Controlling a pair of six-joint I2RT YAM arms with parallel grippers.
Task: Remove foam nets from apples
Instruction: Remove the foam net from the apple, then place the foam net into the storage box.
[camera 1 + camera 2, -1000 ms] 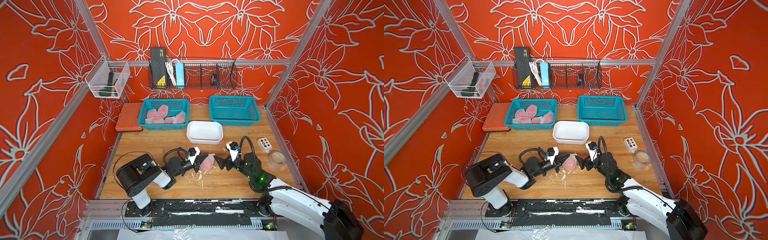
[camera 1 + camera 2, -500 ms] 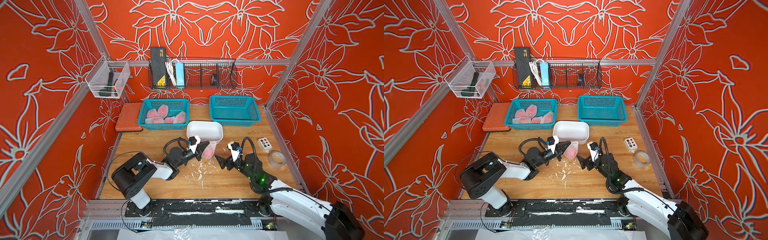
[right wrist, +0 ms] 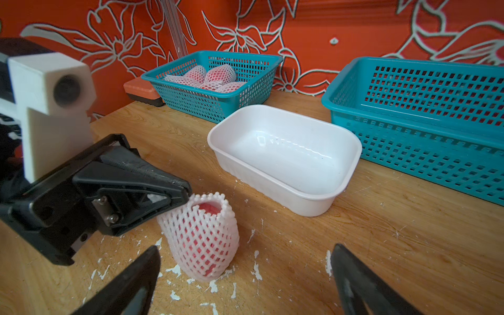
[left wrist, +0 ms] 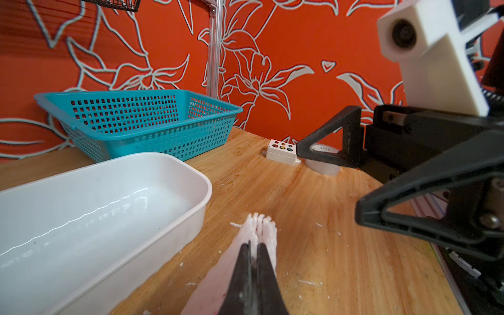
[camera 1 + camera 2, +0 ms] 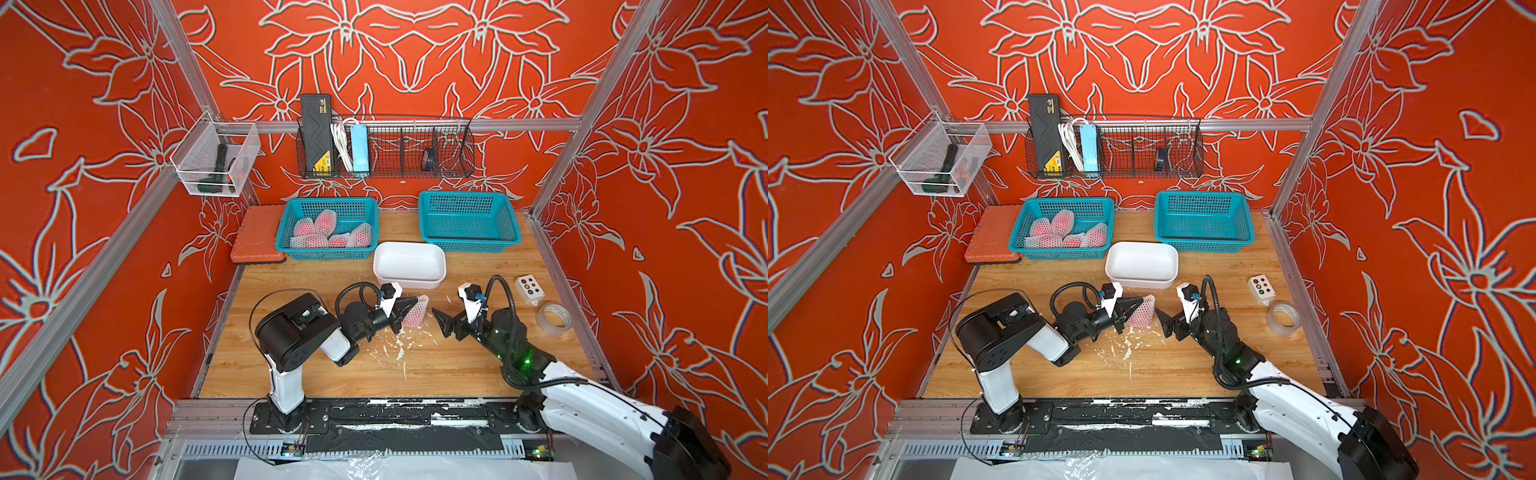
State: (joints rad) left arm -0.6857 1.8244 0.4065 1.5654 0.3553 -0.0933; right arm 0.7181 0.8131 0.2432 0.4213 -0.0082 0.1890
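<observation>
**Pinching the top rim of a foam net (image 3: 201,240) with the left claw (image 3: 182,191), clamped together on the mesh.**

Rests the net, with its apple (image 3: 208,208) showing red through the open top, on the table (image 5: 457,374) near the middle, just in front of the white tray (image 5: 409,282) and among white crumbs (image 5: 399,345). Holds the right claw (image 5: 441,322) spread wide apart just beside the net, touching nothing. Shows more netted apples (image 5: 326,220) in the left basket (image 5: 328,251) at the table's back edge, with the right basket (image 5: 469,245) beside it.
</observation>
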